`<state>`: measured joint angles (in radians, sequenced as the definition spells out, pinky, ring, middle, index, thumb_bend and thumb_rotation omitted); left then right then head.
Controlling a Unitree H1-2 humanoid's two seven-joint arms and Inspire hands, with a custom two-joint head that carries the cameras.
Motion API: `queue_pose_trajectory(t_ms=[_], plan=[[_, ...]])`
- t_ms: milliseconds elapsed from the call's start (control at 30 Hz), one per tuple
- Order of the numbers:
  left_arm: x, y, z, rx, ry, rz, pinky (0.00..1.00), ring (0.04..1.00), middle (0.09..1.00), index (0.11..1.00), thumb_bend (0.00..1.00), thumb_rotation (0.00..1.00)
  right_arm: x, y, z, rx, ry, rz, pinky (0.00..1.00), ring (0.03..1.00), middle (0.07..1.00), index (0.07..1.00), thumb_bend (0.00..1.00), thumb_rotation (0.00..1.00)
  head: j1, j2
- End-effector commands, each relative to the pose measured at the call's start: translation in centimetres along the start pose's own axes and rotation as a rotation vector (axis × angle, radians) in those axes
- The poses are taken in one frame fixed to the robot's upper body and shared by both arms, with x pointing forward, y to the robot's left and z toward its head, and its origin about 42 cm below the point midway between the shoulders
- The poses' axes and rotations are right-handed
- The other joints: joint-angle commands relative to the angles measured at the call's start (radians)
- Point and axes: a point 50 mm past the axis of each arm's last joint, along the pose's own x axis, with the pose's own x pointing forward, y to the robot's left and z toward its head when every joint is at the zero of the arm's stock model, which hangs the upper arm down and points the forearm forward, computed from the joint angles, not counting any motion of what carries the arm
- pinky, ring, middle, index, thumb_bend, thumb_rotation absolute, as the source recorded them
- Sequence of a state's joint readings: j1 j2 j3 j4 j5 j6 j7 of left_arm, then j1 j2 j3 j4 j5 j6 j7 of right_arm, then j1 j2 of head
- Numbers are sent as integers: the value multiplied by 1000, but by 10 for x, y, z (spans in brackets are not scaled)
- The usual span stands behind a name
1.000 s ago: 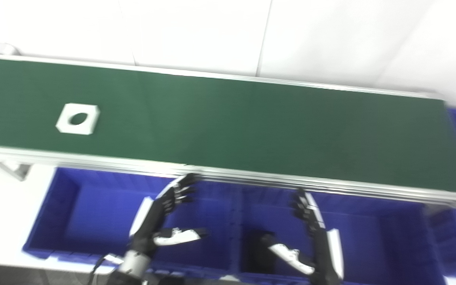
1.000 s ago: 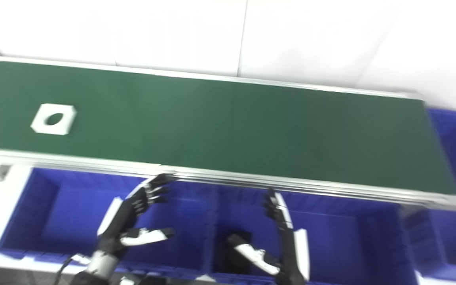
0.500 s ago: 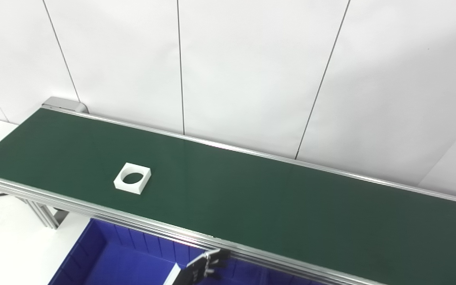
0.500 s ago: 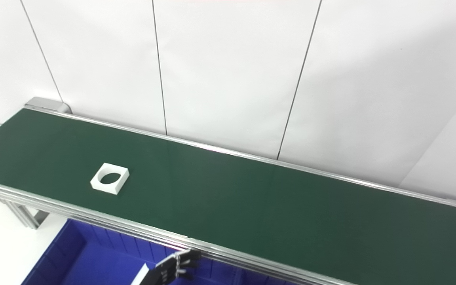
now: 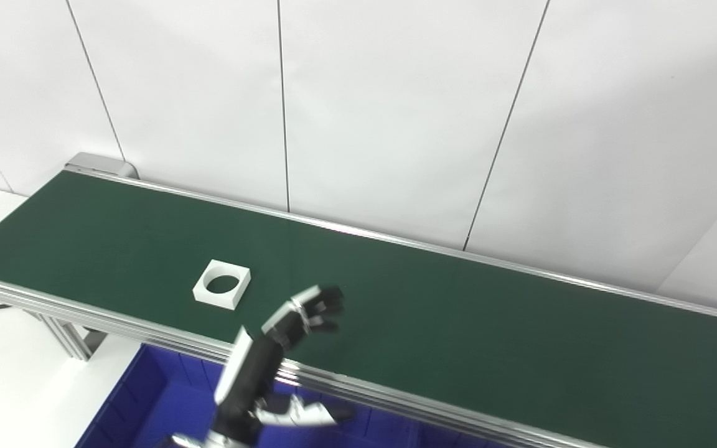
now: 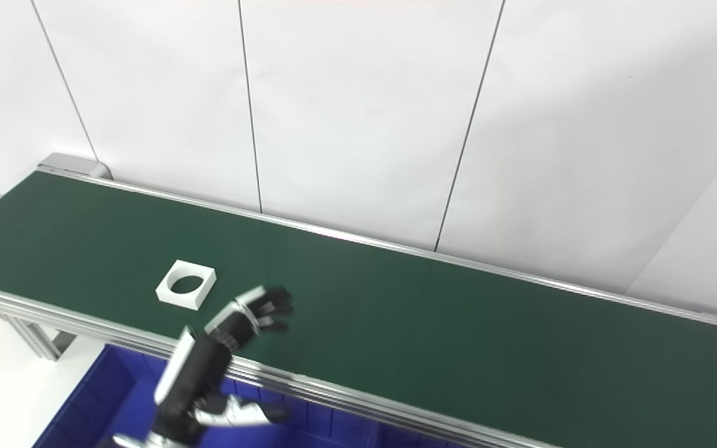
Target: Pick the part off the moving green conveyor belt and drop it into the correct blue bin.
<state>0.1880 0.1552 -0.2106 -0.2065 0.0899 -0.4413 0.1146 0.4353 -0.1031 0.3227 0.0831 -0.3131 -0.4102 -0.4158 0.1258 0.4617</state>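
Your left hand (image 5: 290, 326) is spread wide over the near edge of the green conveyor belt (image 5: 458, 323), holding nothing.

You see the white part (image 5: 222, 284), a flat square block with a round hole through it, lying flat on the belt just to the left of your fingertips (image 5: 327, 302) and slightly farther back, close by but not touching. Being square, it has no clear long axis; its sides sit roughly in line with the belt's run, hole facing up. Your thumb (image 5: 309, 414) sticks out over the blue bin (image 5: 147, 410) below the belt's front rail. Your right hand is out of sight.
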Motion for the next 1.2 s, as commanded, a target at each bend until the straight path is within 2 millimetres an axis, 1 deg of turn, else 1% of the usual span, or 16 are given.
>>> queue_pose_trajectory(t_ms=[0,67,167,267,367,400,433,467,533,567,667,767,833,933,1000,1167], plan=[[17,17,16,64,-114,-1,731,820,865,871,948,348,2,1,8,25,-71,-24,880,882,918,992,568,381,-3,3],[26,28,17,108,-137,-1,741,838,881,887,943,400,3,1,7,28,-72,-26,879,877,913,986,573,373,-7,5],[39,38,17,160,-152,1,772,866,901,896,939,452,3,0,6,21,-73,-28,858,866,904,975,583,395,-11,8],[53,45,18,229,-140,4,793,873,910,906,923,481,5,-2,6,27,-74,-28,855,864,903,972,595,401,-19,22],[66,51,17,284,-117,-10,827,906,935,925,878,478,6,-2,6,16,-82,-29,850,859,897,962,602,407,-23,27],[71,54,16,302,-110,-18,860,933,956,936,846,448,6,-3,6,18,-83,-28,850,858,896,958,602,400,-30,32],[74,56,15,313,-105,-24,874,943,964,941,832,432,6,-3,6,20,-83,-28,851,859,895,956,603,401,-30,32],[80,61,13,328,-97,-31,895,958,977,947,817,394,6,-3,7,22,-85,-26,848,856,894,955,601,395,-40,39],[87,68,10,352,-83,-41,905,966,983,950,811,374,7,-3,7,13,-91,-25,845,854,894,954,599,391,-46,45],[90,72,9,362,-78,-46,911,973,990,954,812,355,7,-4,7,5,-94,-26,824,842,886,947,603,404,-52,49],[102,88,2,413,-48,-71,938,983,995,957,820,314,9,-3,7,14,-97,-29,809,833,876,935,614,402,-63,65],[116,104,-3,495,-24,-127,960,988,996,963,820,307,10,-3,9,17,-104,-30,805,829,869,929,638,427,-66,79],[123,112,-5,568,2,-170,967,996,998,961,827,287,10,-3,9,9,-111,-30,797,827,868,925,648,445,-66,81],[133,121,-9,635,37,-221,958,999,998,954,856,257,11,-3,10,16,-114,-30,799,829,869,925,653,445,-71,97],[140,125,-14,670,65,-252,935,994,999,949,889,197,11,-3,11,28,-113,-28,816,836,873,927,664,438,-74,104],[148,130,-24,777,149,-322,870,957,988,948,918,125,10,-4,13,27,-115,-28,821,836,877,936,658,420,-78,118]])
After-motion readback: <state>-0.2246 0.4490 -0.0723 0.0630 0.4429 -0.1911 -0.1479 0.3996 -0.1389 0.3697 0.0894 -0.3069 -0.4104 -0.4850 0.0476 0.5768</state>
